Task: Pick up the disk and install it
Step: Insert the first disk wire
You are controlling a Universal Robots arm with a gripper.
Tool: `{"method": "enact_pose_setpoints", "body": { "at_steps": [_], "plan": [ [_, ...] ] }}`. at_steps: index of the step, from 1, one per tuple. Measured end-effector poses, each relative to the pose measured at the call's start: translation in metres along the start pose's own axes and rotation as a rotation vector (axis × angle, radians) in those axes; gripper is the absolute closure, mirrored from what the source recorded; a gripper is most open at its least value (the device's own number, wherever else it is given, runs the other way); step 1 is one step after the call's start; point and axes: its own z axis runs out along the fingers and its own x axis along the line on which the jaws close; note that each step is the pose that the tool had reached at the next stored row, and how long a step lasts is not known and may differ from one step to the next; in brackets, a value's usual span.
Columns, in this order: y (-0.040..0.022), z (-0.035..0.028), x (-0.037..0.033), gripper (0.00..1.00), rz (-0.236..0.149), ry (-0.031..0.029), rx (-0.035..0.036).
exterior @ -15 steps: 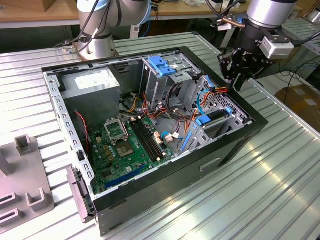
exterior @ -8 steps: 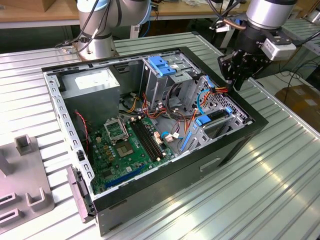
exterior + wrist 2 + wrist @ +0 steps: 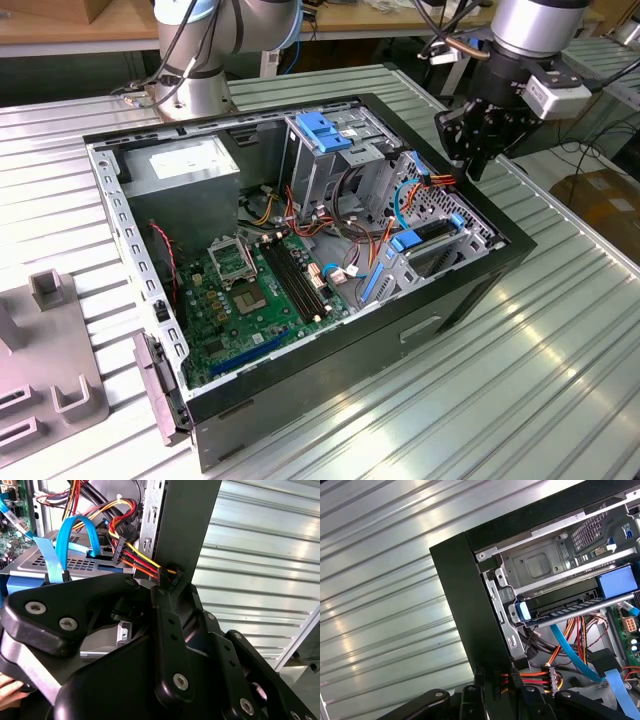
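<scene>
Your arm: grey tubular links, descending over the far corner of the open computer case (image 3: 300, 290) at the exterior view's right; the wrist points down and the black gripper (image 3: 478, 150) hangs just above the case's rim. Its fingers are partly open; nothing shows clearly between them.

Your work surface: a ribbed aluminium table (image 3: 520, 380) with glossy parallel slats, lying all round the case and under the tool. Wooden benches and cables stand beyond the arm.

Case: black sheet-metal box lying on its side, lid off. Green motherboard (image 3: 250, 300) well away from the gripper, across the case; grey power-supply box (image 3: 190, 170) further still.

Drive cage (image 3: 545, 565): perforated bare steel, just below the tool.

The disk (image 3: 432, 232): flat, dark, with blue plastic bracket ends, seated in the cage slot just beneath and beside the gripper; it shows edge-on in the first wrist view (image 3: 570, 607).

Cables: blue ribbon (image 3: 75, 535) and red-yellow-orange power leads (image 3: 135, 555), looped close under the gripper.
</scene>
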Motion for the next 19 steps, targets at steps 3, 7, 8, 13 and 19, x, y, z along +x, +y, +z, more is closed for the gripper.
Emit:
{"method": "enact_pose_setpoints", "body": {
  "at_steps": [3,7,8,13,19],
  "plan": [
    [-0.0002,0.0002,-0.0001,0.83,-0.001,0.0016,-0.0039],
    [-0.0002,0.0003,-0.0001,0.83,-0.001,0.0028,-0.0068],
    [-0.0002,0.0003,-0.0001,0.83,-0.001,0.0031,-0.0077],
    [-0.0002,-0.0097,0.0013,0.83,-0.003,0.0098,-0.0259],
    [-0.0002,-0.0102,0.0014,0.83,0.073,0.0093,-0.0396]
  ]
}}
